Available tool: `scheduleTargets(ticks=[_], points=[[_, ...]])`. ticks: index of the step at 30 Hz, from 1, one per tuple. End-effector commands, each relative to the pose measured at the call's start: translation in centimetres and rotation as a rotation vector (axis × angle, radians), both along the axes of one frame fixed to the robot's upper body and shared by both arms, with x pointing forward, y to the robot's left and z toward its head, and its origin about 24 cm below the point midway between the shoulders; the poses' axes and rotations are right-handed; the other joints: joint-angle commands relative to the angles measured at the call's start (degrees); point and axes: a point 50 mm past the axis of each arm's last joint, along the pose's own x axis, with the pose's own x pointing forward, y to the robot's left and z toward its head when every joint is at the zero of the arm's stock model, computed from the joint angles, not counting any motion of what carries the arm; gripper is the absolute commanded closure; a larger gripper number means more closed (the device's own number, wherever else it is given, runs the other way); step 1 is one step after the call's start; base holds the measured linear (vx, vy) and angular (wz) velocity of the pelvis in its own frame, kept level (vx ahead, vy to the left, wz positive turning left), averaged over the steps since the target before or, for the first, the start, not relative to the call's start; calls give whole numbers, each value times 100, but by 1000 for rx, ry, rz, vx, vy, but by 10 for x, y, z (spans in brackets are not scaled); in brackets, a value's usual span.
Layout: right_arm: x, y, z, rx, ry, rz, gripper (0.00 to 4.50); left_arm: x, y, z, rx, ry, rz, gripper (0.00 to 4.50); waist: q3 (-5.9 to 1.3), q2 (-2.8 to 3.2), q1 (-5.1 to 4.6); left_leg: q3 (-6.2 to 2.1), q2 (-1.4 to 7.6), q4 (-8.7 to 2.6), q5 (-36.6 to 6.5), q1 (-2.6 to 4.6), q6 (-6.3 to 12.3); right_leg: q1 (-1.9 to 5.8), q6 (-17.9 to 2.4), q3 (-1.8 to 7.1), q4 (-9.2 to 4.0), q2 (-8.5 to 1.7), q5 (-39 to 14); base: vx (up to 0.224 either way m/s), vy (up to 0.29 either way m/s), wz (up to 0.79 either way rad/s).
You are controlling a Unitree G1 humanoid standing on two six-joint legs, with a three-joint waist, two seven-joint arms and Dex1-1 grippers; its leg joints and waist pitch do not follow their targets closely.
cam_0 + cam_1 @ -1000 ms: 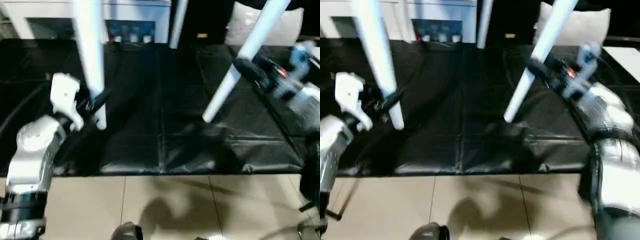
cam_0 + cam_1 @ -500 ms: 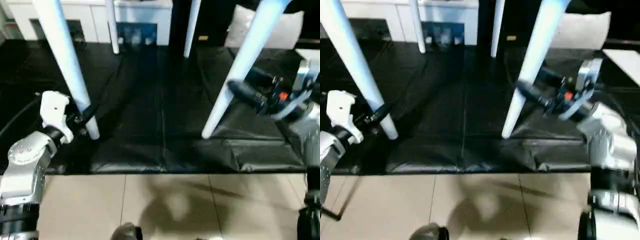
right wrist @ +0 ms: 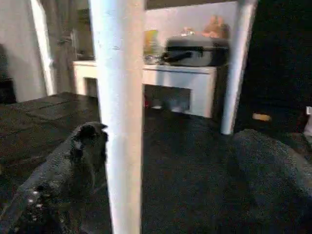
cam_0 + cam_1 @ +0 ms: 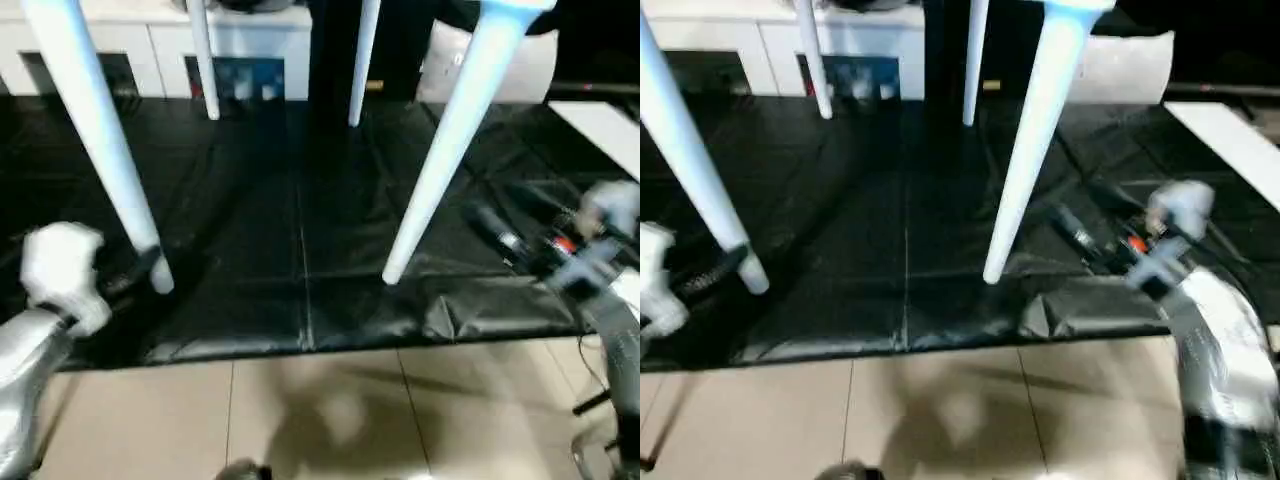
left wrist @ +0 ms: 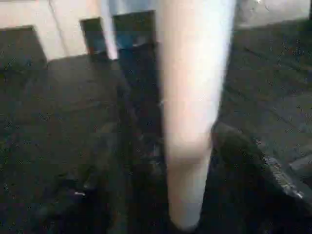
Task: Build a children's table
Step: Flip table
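Children's table: the top lies beyond the upper edge of both eye views, so the four legs enter as cut shafts. Near left leg (image 4: 100, 150) and near right leg (image 4: 445, 150) lose their upper ends at the frame; the two far legs (image 4: 203, 60) (image 4: 362, 60) show short lower lengths only. Left gripper (image 4: 135, 272): blurred, its white housing a smear, and whether a finger touches the near left leg cannot be told. Right gripper (image 4: 1080, 238): motion-smeared, its forearm cut by the lower right corner. White cabinet (image 4: 260, 40): top in view, with things standing on it; the small objects in its opening are perhaps bottles, too small to tell.
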Motion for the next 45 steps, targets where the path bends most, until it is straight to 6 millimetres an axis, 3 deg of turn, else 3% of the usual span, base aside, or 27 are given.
scheduleTargets(ticks=[1,4,6,10,14,19,23,26,27,28,29,30,31,32,33,34,35,36,37,38,39,40,41,42,43,44,45], points=[[-17,3,1,45,-8,-44,0,-15,-11,12,-60,-75,-6,129,-286,35,28,-331,499,-596,-2297,264,-427,19,-890,284,-537,-477,-1550,0,0,0],[-31,15,-8,68,32,-59,0,-26,-30,7,-117,-51,-11,129,-273,60,63,-322,483,-619,-2468,282,-435,-8,-880,273,-561,-440,-1492,0,0,0],[-42,33,-23,115,119,-60,0,-34,-56,0,-150,-9,-25,129,-232,56,114,-363,506,-654,-2764,282,-559,-9,-695,293,-624,-477,-1979,0,0,0],[-47,62,-49,106,236,-42,0,-30,-69,-15,-154,22,10,129,-177,67,125,-447,461,-659,-3228,340,-759,-56,-255,296,-787,-528,-3268,0,0,0],[-50,86,-66,98,319,-18,0,-29,-74,-27,-138,70,27,129,-141,72,85,-529,446,-697,-3642,362,-915,-58,-120,266,-836,-532,-3693,0,0,0],[-49,94,-80,64,420,-33,0,-40,-86,-44,-175,166,-7,129,-147,130,4,-598,440,-802,-4147,330,-1065,-10,-304,231,-743,-441,-2881,0,0,0],[-48,95,-87,51,404,48,0,-45,-85,-57,-183,221,12,129,-134,101,-20,-585,422,-754,-4287,389,-988,-71,-320,275,-828,-494,-3069,0,0,0],[-44,96,-97,-6,415,10,0,-42,-84,-57,-170,215,-6,129,-117,162,-23,-599,423,-796,-4477,393,-1046,-58,-340,227,-819,-456,-2997,0,0,0],[-44,97,-100,-18,427,-1,0,-41,-83,-57,-169,217,-10,129,-118,145,-34,-584,420,-798,-4393,377,-1029,-80,-388,227,-827,-433,-2779,0,0,0],[-44,97,-101,-22,431,-4,0,-41,-83,-57,-169,218,-11,129,-122,271,-19,-588,419,-816,-4207,327,-1040,-94,-479,230,-793,-413,-2409,0,0,0],[-44,100,-101,-39,430,-11,0,-39,-84,-57,-167,225,-21,129,-170,202,-67,-492,391,-839,-3322,154,-887,-108,-708,200,-722,-298,-1292,0,0,0],[-44,100,-101,-46,422,-13,0,-39,-85,-57,-164,229,-32,129,-292,208,-74,-349,293,-785,-2106,5,-623,-169,-961,137,-643,-195,-34,-57,9,-1],[-44,100,-100,-35,417,-19,0,-37,-87,-58,-151,240,-58,129,-353,260,-47,-252,198,-709,-1534,-82,-228,-290,-1130,62,-657,-173,340,-91,-7,5],[-44,100,-100,-32,416,-21,0,-36,-87,-58,-147,242,-67,129,-411,216,-59,-211,150,-624,-1636,-82,-43,-352,-1134,24,-731,-173,14,-91,-7,5],[-44,101,-100,-27,412,-25,0,-35,-88,-58,-141,245,-86,129,-393,251,-87,-299,148,-470,-2287,-71,128,-476,-1026,30,-903,-311,-998,-103,-4,2],[-44,101,-101,-23,409,-30,0,-30,-89,-59,-118,253,-106,129,-402,237,-95,-338,154,-382,-2735,-8,112,-469,-842,-3,-955,-374,-1773,-90,20,-9],[-44,101,-102,-23,409,-32,0,-28,-88,-60,-107,256,-110,129,-268,255,-152,-409,190,-295,-3974,282,-166,-600,-184,-225,-1183,-339,-3666,-90,20,-9],[-45,102,-103,-28,409,-16,0,-25,-89,-60,-97,262,-131,129,-144,381,-272,-489,317,-605,-5200,284,-544,-379,348,-711,-1102,-17,-4236,-75,15,-15],[-46,103,-103,-34,407,1,0,-25,-90,-60,-95,265,-141,129,-77,552,271,54,252,-1551,-6312,-1005,-1292,630,-220,-812,950,277,-2136,-132,47,-13],[-47,105,-102,-59,397,28,0,-25,-91,-63,-78,288,-154,129,-99,469,456,393,26,-1605,-6361,-1078,-1504,739,-280,-897,908,348,-1919,-132,47,-13],[-48,106,-103,-71,397,46,0,-26,-92,-65,-61,301,-160,129,-328,382,674,607,173,-1476,-4806,-1070,-1684,820,-285,-309,1144,108,-3228,-146,-39,5],[-49,107,-103,-80,400,60,0,-26,-92,-66,-49,315,-165,129,-496,56,321,403,352,-414,-3256,-244,-1482,182,19,4,782,-417,-4797,137,-209,27],[-49,107,-103,-80,403,66,0,-27,-93,-68,-58,320,-162,129,-221,218,234,-729,-20,1345,-800,190,-774,-549,-494,68,-964,-1741,-5991,137,-209,27],[-48,106,-103,-80,400,81,0,-30,-94,-70,-91,325,-139,129,178,143,200,-772,-48,1510,-551,-465,-372,84,-1477,-349,-984,-1490,-5152,192,-105,36],[-48,105,-103,-81,395,101,0,-31,-93,-72,-115,338,-110,129,4,352,143,-1030,151,1641,-1456,-105,-539,394,-2070,-680,-724,-1401,-4386,-14,42,52],[-47,104,-103,-80,395,108,0,-32,-92,-74,-118,353,-85,129,54,420,87,-1157,244,1401,-2238,88,-667,342,-1748,-1006,-659,-1212,-4052,-14,42,52],[-47,104,-103,-79,394,111,0,-32,-91,-76,-120,365,-71,129,-154,881,-51,-1951,490,-154,-4011,26,-1069,567,-1072,-893,781,-200,-2145,-42,72,68]])
